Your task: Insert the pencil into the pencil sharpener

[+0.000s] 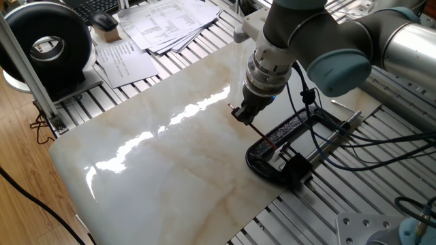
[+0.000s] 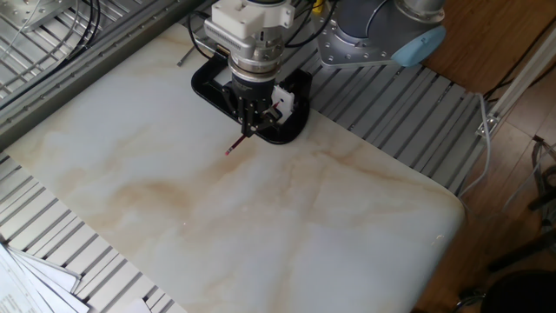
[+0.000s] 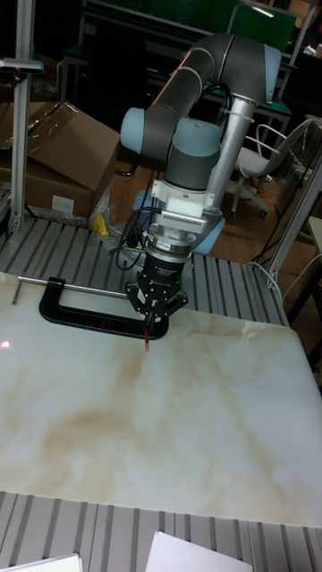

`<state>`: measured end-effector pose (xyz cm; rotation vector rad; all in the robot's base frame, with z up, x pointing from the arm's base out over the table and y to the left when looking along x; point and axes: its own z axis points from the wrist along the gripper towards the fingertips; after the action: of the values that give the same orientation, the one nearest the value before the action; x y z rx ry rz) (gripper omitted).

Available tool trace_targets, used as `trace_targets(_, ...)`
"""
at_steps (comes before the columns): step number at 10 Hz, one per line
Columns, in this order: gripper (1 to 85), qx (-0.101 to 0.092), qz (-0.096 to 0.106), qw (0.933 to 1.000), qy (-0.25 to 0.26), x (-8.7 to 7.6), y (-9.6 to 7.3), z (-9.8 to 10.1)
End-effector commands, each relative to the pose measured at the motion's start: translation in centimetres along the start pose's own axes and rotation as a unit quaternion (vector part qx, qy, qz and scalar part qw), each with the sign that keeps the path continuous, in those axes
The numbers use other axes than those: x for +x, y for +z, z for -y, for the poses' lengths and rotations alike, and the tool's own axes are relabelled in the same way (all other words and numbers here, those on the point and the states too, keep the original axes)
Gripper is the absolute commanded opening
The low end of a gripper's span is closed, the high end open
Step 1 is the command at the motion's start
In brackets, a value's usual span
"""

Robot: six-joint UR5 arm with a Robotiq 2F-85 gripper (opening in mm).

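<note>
My gripper (image 1: 240, 113) is shut on the thin red pencil (image 1: 259, 133), which slants down from the fingers towards the black C-clamp (image 1: 294, 126). The pencil sharpener (image 1: 294, 166), a small black block, sits clamped at the near end of that frame. In the other fixed view the gripper (image 2: 248, 129) hangs just in front of the clamp (image 2: 207, 85), the pencil (image 2: 234, 147) pokes out towards the marble, and the sharpener (image 2: 285, 103) shows beside the fingers. The tall fixed view has the gripper (image 3: 148, 315) at the clamp's (image 3: 80, 318) right end, with the pencil (image 3: 146, 337) below it.
A marble slab (image 1: 157, 163) covers the slotted aluminium table. Papers (image 1: 163, 24) and a black round device (image 1: 48, 47) lie at the far left. Cables (image 1: 340, 146) run past the clamp's silver screw bar (image 1: 344, 122).
</note>
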<state>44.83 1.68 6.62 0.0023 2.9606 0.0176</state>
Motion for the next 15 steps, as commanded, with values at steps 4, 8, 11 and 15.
trace_targets(4,1.3,-0.009,0.004,0.9999,0.006,0.8,0.1,-0.3)
trace_targets(8,1.3,-0.013,0.004,0.9999,0.005,1.2,-0.1,-0.2)
trace_targets(11,1.3,-0.012,0.007,0.9999,0.001,1.4,-0.1,0.0)
trace_targets(15,1.3,-0.011,0.006,0.9999,0.001,1.1,-0.1,0.0)
